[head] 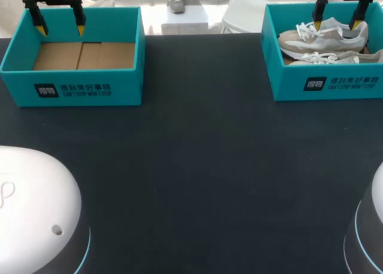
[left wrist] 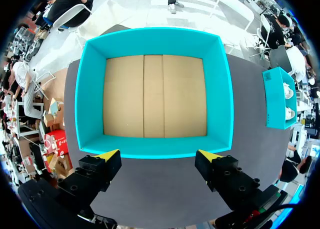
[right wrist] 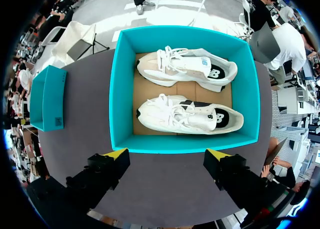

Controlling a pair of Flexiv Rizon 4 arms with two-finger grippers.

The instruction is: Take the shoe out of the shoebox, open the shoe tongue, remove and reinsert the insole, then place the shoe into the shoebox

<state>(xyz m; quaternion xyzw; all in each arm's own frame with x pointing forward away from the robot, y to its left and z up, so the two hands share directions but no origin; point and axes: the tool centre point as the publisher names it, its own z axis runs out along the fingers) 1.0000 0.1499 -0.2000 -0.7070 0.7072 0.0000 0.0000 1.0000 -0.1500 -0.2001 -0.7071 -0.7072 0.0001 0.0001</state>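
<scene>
Two white and beige shoes (head: 323,39) (right wrist: 187,66) stand on their soles in the teal shoebox (head: 326,82) (right wrist: 182,144) at the table's back right. My right gripper (head: 340,24) (right wrist: 167,156) hangs open above that box, with nothing between its fingers. A second teal box (head: 72,88) (left wrist: 152,149) at the back left holds only its bare cardboard floor. Above it my left gripper (head: 60,29) (left wrist: 159,156) is open and empty. In the right wrist view the nearer shoe (right wrist: 190,116) lies closest to the gripper.
The dark table (head: 191,166) stretches wide between and in front of the two boxes. The white bases of my arms (head: 36,214) (head: 368,232) stand at the front corners.
</scene>
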